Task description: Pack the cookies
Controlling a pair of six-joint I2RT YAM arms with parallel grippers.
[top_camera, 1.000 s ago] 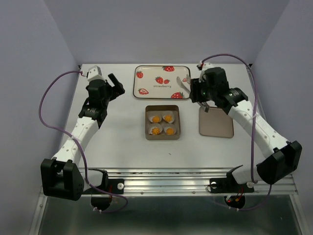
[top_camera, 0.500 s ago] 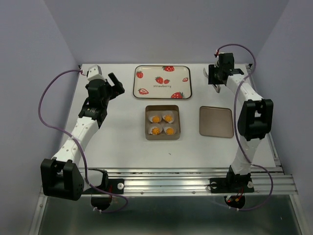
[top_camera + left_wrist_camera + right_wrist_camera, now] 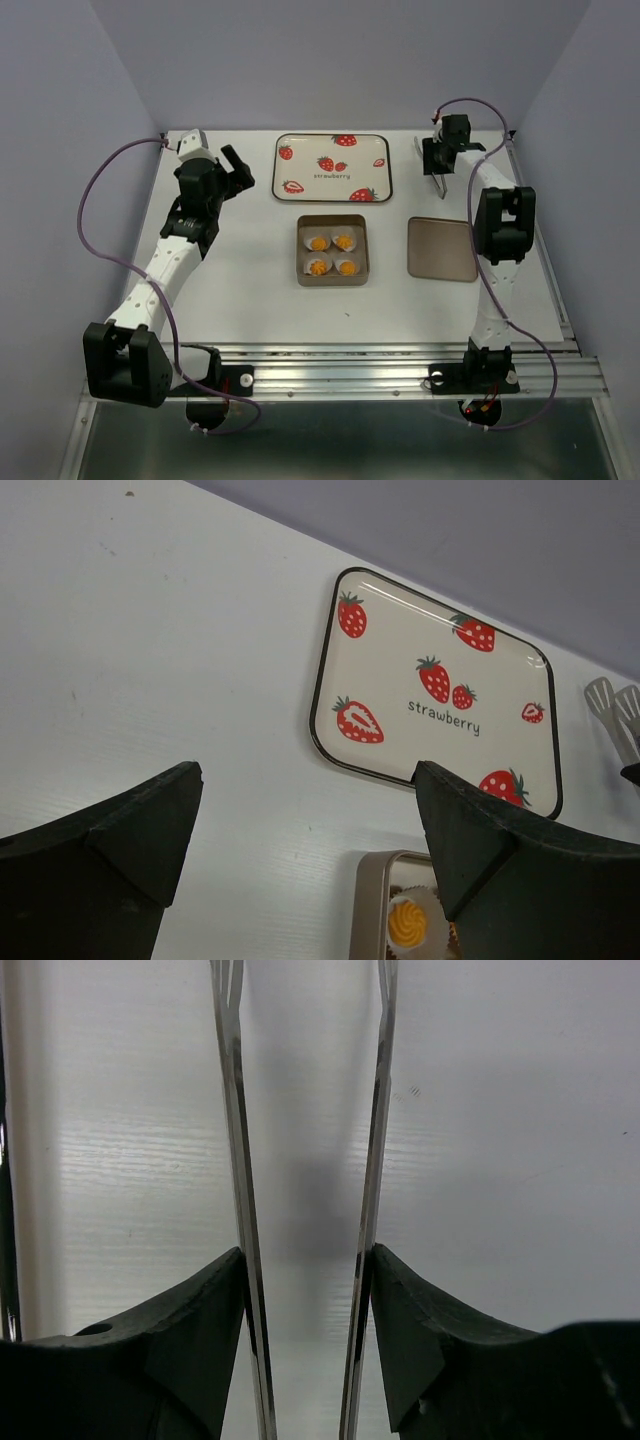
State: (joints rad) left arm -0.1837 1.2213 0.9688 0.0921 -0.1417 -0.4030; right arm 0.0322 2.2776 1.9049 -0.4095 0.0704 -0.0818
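Four small orange-yellow cookies (image 3: 331,254) sit in white paper cups inside an open square tin (image 3: 300,280) at the table's middle. One cookie (image 3: 406,923) and the tin's rim (image 3: 365,910) show in the left wrist view. My left gripper (image 3: 238,172) is open and empty, up and left of the tin; in its own view (image 3: 307,772) the jaws stand wide apart. My right gripper (image 3: 437,165) is at the back right, shut on metal tongs (image 3: 436,180). In the right wrist view (image 3: 305,1255) its fingers (image 3: 200,1330) press the outsides of the tongs' two arms (image 3: 235,1110), which stay spread above the table.
A strawberry-printed tray (image 3: 310,150) lies behind the tin, empty of cookies; it also shows in the left wrist view (image 3: 400,660). The tin's flat lid (image 3: 441,249) lies right of the tin. The tongs' tips (image 3: 610,705) show at the left wrist view's right edge.
My right arm has swung from beside the strawberry tray to the back right corner, carrying the tongs, and now stretches straight back. The left arm has not moved.
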